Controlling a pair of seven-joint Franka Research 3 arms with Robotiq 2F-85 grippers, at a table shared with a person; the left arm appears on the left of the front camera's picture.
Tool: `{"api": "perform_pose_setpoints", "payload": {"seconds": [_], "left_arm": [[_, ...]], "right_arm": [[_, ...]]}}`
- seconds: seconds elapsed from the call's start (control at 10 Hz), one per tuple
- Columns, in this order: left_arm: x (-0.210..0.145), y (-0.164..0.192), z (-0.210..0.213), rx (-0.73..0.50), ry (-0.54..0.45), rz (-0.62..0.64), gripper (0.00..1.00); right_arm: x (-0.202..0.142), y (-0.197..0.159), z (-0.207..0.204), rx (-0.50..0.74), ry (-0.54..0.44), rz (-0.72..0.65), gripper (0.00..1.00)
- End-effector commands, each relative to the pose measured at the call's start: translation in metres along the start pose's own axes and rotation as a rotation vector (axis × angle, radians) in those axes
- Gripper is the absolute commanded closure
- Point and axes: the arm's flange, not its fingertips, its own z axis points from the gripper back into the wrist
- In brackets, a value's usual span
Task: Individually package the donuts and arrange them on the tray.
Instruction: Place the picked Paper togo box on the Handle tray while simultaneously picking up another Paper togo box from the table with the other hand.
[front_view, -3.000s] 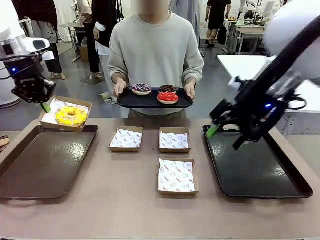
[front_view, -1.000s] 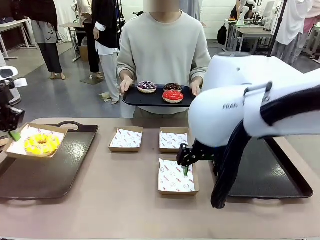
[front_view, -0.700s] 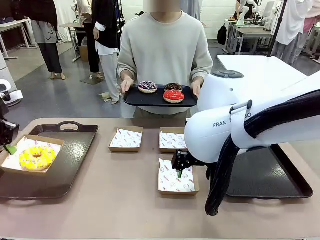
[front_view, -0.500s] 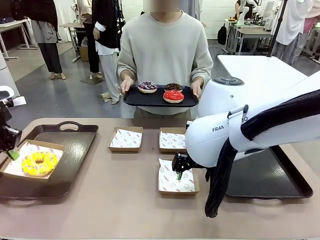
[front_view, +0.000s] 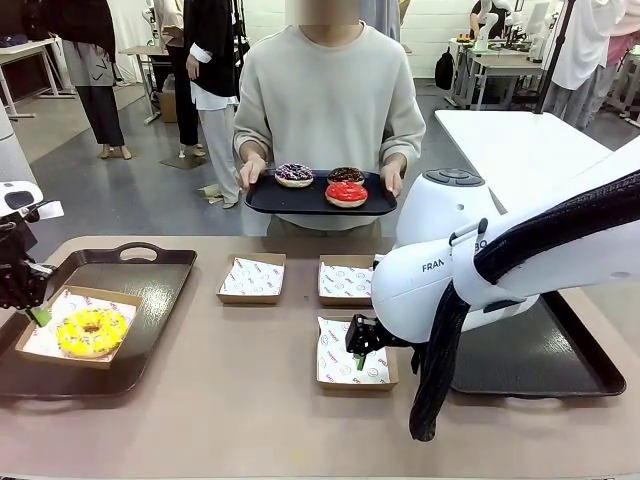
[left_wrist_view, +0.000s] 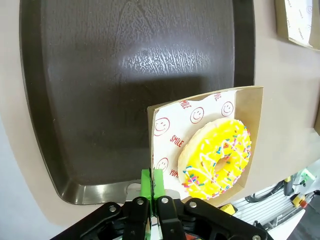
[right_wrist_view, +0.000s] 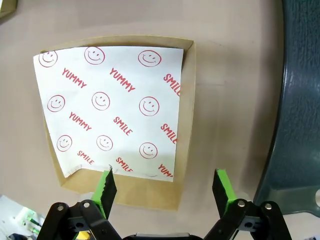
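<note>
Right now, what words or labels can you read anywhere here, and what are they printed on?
"YUMMY" and "SMILE", with smiley faces: paper liner of the near empty box.
"SMILE": liner under the yellow donut.
"FRAN", cut off: the right arm.
Print in the two far boxes: too small to read.

Yellow sprinkled donut (left_wrist_view: 216, 157), brown box (left_wrist_view: 256, 107); red donut (front_view: 346, 192); white liner (right_wrist_view: 112, 107), red smileys.
</note>
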Motion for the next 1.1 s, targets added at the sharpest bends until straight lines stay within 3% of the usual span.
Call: {"api": "perform_pose_setpoints", "payload": {"seconds": [0.0, 1.0], "left_arm": [[0.002, -0.001, -0.009, 0.004, -0.019, 0.048, 0.99], [-0.007, 0.025, -0.027, 0.009, 0.007, 0.106, 0.99]], "right_arm": [[0.001, -0.002, -0.002, -0.012, -0.045, 0.021, 0.0], [0.008, -0.002, 0.0, -0.064, -0.045, -0.012, 0.0]]}}
